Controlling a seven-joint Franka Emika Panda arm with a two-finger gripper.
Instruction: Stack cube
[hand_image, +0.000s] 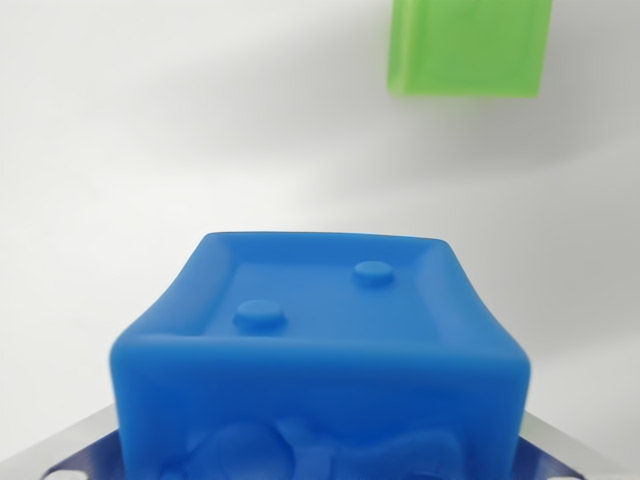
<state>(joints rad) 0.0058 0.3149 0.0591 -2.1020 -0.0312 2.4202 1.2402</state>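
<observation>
The soft blue rubbery cube with two raised studs (320, 350) fills the wrist view's lower half, clamped between the grey metal fingers (70, 450) at either side, seemingly lifted for carrying. The green cube (468, 45) sits on the white bench (150, 130) ahead, to the wrist view's right, likely the stacking base.
</observation>
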